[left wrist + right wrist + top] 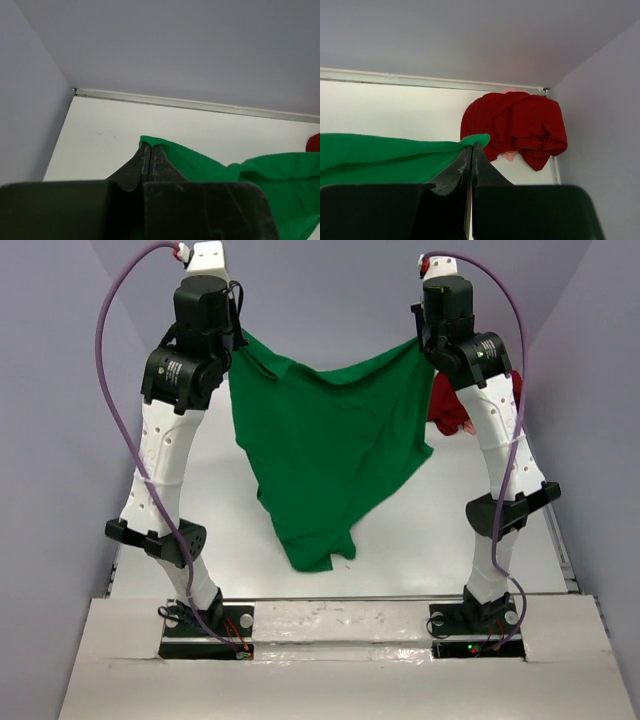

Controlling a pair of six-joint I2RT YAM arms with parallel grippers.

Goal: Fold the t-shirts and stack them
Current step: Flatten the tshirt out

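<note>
Above the table [420, 540] the green t-shirt [330, 450] is held up in the air, stretched between its two upper corners, and its lower point appears to touch the surface. The spreading step is judged to be in hand. The dark red t-shirt [520, 125] is seen bunched beyond the green t-shirt's right corner, not yet folded. That right corner is pinched in the clenched right gripper [471, 146], and the left corner in the clenched left gripper [151, 146]. Next, the green t-shirt is probably to be laid flat, which calls for both arms to be lowered together under even tension. Beneath the green t-shirt the surface is white and smooth. Behind it and to either side it is enclosed by plain grey walls [330, 290].
</note>
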